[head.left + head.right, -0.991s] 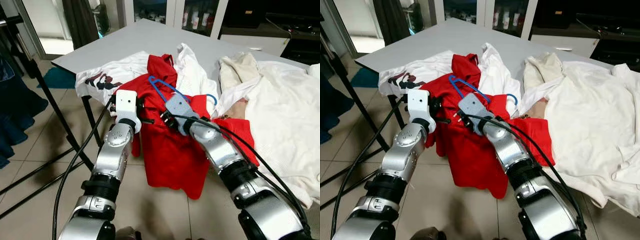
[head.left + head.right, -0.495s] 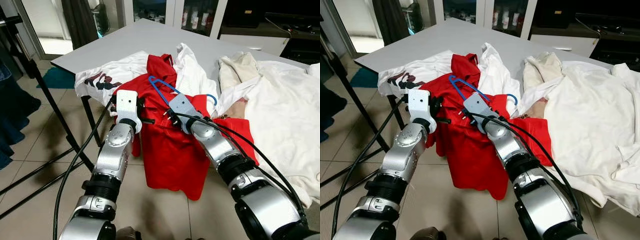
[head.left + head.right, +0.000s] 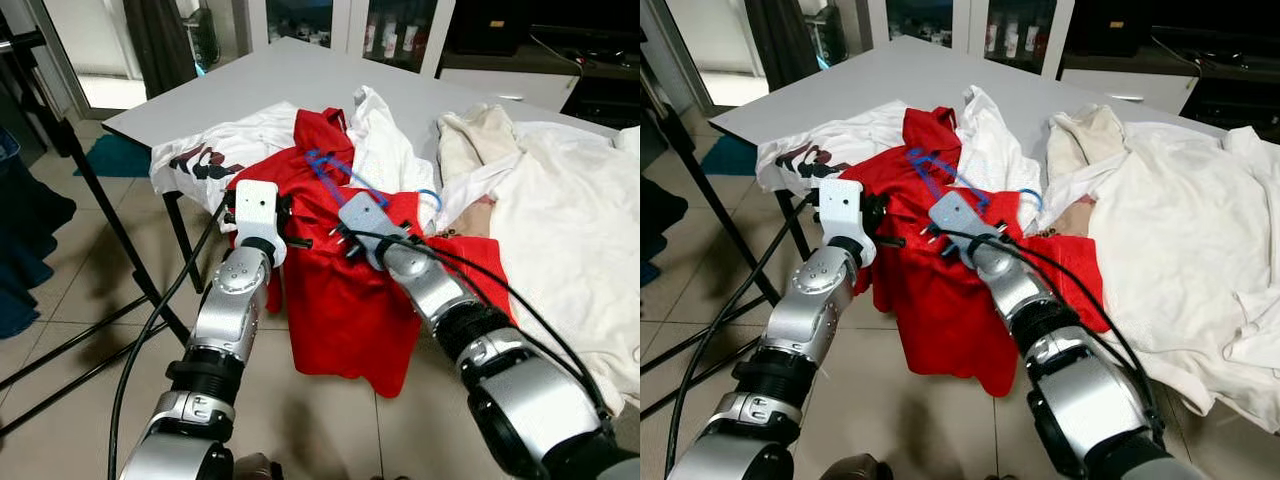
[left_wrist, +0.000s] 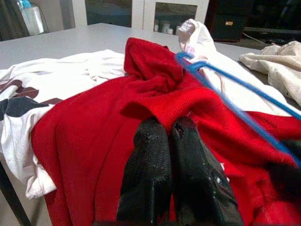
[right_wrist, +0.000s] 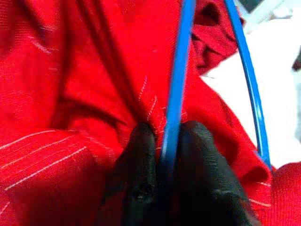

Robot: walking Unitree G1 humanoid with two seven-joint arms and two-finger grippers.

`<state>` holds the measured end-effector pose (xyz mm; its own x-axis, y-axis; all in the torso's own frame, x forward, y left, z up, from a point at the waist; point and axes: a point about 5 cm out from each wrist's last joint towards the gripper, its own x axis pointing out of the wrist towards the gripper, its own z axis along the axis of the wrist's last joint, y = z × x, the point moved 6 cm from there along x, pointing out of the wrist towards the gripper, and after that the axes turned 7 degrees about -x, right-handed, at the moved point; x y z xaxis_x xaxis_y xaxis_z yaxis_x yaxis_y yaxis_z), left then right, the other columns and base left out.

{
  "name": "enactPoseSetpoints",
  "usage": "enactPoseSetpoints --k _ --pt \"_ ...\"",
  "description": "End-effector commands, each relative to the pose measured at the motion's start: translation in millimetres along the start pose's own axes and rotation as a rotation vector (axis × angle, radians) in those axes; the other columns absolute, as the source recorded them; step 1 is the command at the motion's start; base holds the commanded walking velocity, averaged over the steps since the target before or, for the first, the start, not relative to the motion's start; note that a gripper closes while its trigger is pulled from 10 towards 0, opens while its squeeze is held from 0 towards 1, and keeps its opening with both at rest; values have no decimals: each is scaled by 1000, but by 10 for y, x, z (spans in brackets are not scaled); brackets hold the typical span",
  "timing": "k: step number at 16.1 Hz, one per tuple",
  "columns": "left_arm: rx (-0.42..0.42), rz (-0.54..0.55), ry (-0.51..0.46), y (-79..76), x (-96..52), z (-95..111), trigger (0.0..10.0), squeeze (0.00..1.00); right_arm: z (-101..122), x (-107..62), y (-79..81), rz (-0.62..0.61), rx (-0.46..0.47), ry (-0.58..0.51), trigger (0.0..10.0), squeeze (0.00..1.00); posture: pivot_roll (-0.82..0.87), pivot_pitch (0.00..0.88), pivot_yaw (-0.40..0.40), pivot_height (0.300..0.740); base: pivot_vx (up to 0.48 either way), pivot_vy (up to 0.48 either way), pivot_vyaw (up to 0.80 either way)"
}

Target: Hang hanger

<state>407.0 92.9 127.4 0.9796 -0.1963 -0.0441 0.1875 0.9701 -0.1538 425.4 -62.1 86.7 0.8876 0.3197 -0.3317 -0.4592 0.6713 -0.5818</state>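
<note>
**Blue hanger gripped on the red garment**

The blue hanger lies on the red garment draped over the table's front edge. The right gripper clamps 1 hanger bar; the left gripper pinches a red fold. White clothes lie alongside. No writing is legible.

We see a grey desk with a white shirt on the right and a tiled floor below.
</note>
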Motion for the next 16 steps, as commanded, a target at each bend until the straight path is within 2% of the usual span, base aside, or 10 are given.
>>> enactPoseSetpoints --k 1,5,9,10,11,12,13,16 --pt "14 -9 -14 -39 29 67 10000 0 -119 -15 -139 -42 1 50 0 0 122 0 0 740 0 0 0" --pt "14 -11 -14 -43 33 68 10000 0 -255 -70 -425 -124 34 90 0 0 122 0 0 740 0 0 0" --pt "13 -19 -14 -72 46 68 10000 0 -374 -120 -477 -111 51 112 0 0 106 0 3 740 0 0 0" --pt "13 -20 -14 -74 46 68 10000 0 -389 -123 -402 -53 50 114 3529 0 106 0 3 740 0 0 0" --pt "13 -20 -14 -72 45 67 10000 0 -370 -126 -294 31 35 105 7686 0 106 0 3 740 0 0 0" --pt "14 -20 -13 -71 45 67 10000 0 -357 -129 -260 59 25 101 9216 0 106 0 3 740 0 0 0" --pt "14 -20 -13 -69 47 64 10000 0 -320 -136 -232 93 22 88 10000 0 104 0 3 740 0 0 0" --pt "13 -17 -14 -62 47 67 10000 0 -264 -174 -239 161 -13 71 10000 0 108 0 1 740 0 0 0"
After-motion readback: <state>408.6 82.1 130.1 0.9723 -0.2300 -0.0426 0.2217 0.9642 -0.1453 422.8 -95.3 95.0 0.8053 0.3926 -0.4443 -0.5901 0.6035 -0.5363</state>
